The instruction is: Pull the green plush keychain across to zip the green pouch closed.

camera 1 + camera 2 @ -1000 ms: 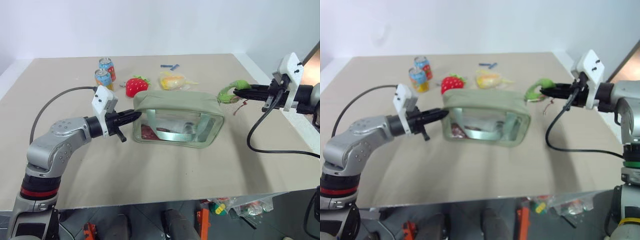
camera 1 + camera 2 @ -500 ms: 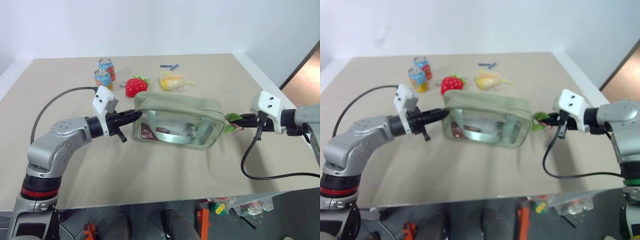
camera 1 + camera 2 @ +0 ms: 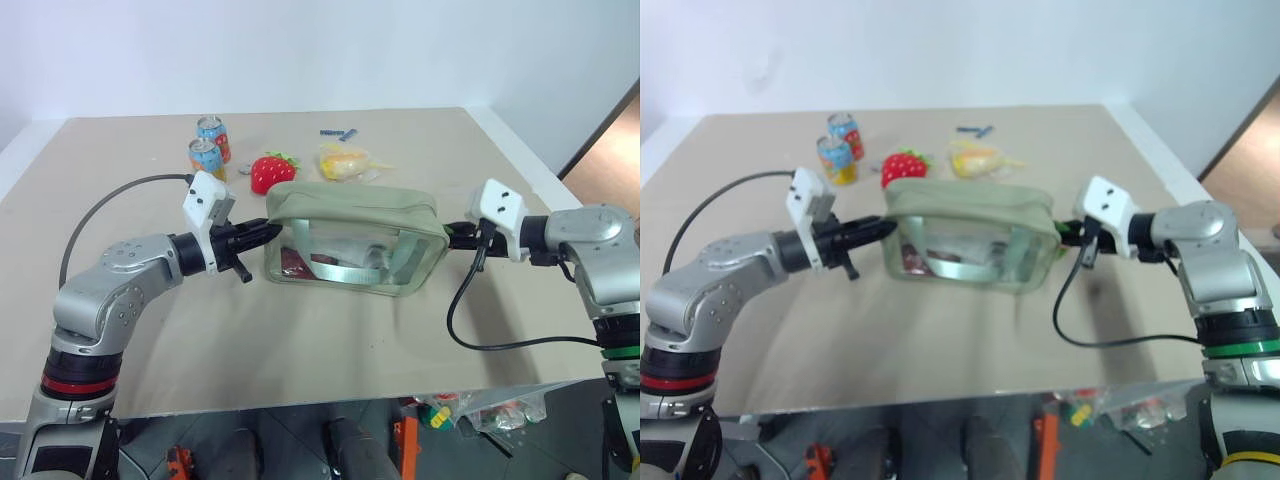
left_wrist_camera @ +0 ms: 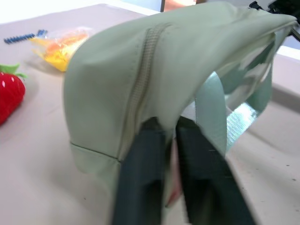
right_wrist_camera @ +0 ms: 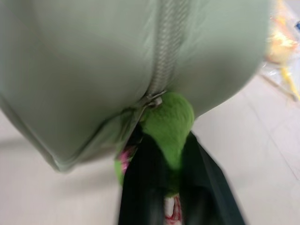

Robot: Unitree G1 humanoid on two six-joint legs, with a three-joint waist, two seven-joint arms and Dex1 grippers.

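- The right gripper (image 5: pixel 161 187) has its two black fingers pressed against the sides of the green plush keychain (image 5: pixel 169 126), pinching it right at the right end of the green pouch (image 3: pixel 350 235).
- The left gripper (image 4: pixel 164 154) grips the pouch's left end, its fingers close together on a fold of fabric beside the pale strap (image 4: pixel 211 108).
- The pouch stands upright mid-table, between the two grippers. In both wrist views the zipper teeth along its top look meshed, and the pull sits at the right end, so I judge the closing stroke is about finished.
- Handling: the keychain is soft plush and will squash and stretch under a pull, so force reaches the slider late. Holding it close to the metal pull gives the most direct tug. The pouch is limp fabric with clear, flexible windows. It looks light and would slide or buckle unless its far end is anchored, as the left gripper does.
- Room: the table (image 3: pixel 330 350) is bare on the near side and to the right of the pouch, though its right edge is not far off. The strawberry plush (image 3: pixel 273 171), a yellow packet (image 3: pixel 345 161) and two cans (image 3: pixel 209 146) lie on the far side, apart from the pouch.
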